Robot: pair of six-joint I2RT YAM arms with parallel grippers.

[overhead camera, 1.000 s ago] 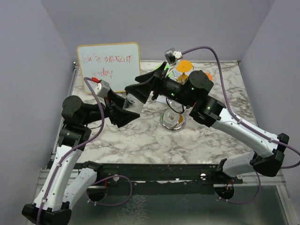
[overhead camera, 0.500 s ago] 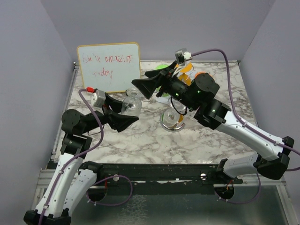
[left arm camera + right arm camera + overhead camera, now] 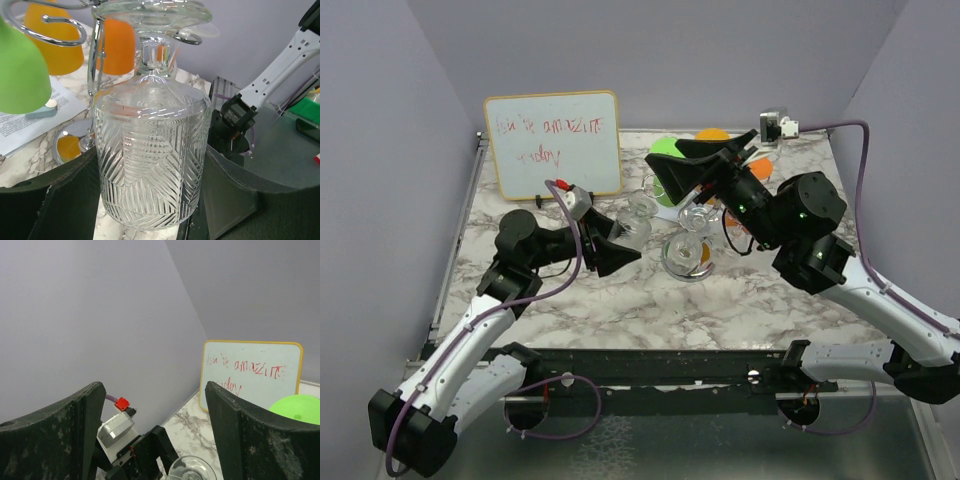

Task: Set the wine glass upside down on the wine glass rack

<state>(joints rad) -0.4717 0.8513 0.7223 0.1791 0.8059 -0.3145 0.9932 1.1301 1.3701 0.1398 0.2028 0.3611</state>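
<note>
Glass (image 3: 150,150) is held by its bowl in the left end effector (image 3: 620,238), foot up, at nine o'clock of the rack (image 3: 687,258); right end effector (image 3: 682,170) stands wide and empty at twelve; if the foot misses the curled arm, it could tip the rack.

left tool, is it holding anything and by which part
Yes: the left tool holds the wine glass by its patterned bowl, with one finger on each side. The right tool is open and holds nothing.
</note>
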